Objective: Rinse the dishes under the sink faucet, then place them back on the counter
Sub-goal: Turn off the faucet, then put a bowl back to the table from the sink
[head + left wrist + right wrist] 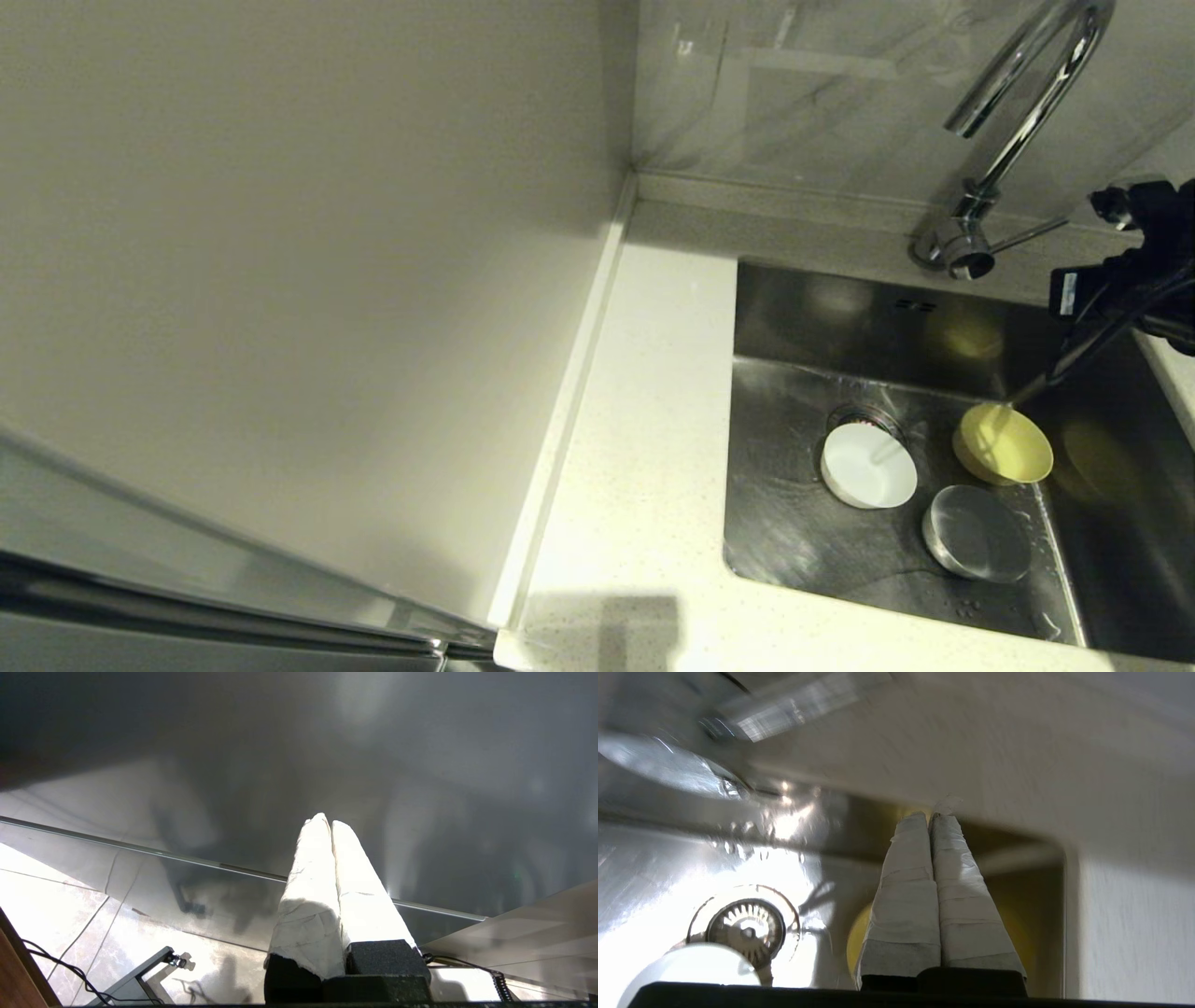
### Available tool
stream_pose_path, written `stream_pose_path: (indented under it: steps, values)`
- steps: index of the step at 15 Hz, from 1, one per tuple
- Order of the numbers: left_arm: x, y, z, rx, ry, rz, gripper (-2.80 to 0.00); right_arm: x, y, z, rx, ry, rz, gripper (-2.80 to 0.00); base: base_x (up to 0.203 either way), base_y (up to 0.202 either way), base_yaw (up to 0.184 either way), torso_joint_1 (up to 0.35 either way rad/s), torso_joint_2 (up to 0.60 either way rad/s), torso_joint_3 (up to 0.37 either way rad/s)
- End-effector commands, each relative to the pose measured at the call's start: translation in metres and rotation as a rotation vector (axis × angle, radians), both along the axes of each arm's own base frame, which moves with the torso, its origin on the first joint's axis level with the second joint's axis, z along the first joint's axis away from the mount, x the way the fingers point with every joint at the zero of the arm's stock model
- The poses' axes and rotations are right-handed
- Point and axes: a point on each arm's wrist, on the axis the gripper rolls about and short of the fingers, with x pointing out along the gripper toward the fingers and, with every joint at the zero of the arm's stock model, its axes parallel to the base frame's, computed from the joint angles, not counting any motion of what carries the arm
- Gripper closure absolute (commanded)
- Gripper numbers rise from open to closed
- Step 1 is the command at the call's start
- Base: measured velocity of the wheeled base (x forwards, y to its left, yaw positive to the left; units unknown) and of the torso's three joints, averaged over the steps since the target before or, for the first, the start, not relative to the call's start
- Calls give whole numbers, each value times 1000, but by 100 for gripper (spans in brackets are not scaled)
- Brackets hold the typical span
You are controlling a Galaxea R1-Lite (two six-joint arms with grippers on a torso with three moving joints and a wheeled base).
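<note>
Three bowls lie in the steel sink: a white bowl partly over the drain, a pale yellow bowl to its right, and a silver bowl nearer the front. The chrome faucet arches over the back rim, its thin lever pointing right. My right arm hangs over the sink's right back corner. In the right wrist view my right gripper is shut and empty above the yellow bowl, with the white bowl off to one side. My left gripper is shut and parked, away from the sink.
The white speckled counter runs along the sink's left and front. A cream wall panel rises on the left and a marbled backsplash stands behind the faucet. The sink floor looks wet. A black cable dangles from my right arm.
</note>
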Motion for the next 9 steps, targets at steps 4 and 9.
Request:
stream_pose_path:
  steps: [4,9]
  values:
    - [0,0,0,-1,-4,2,0,-51,-13,-25,55,106,-66,0,0,0,0,0,0,0]
    - [0,0,0,-1,-4,-1,0,-69,-16,-83,187,280,12,0,0,0,0,0,0,0]
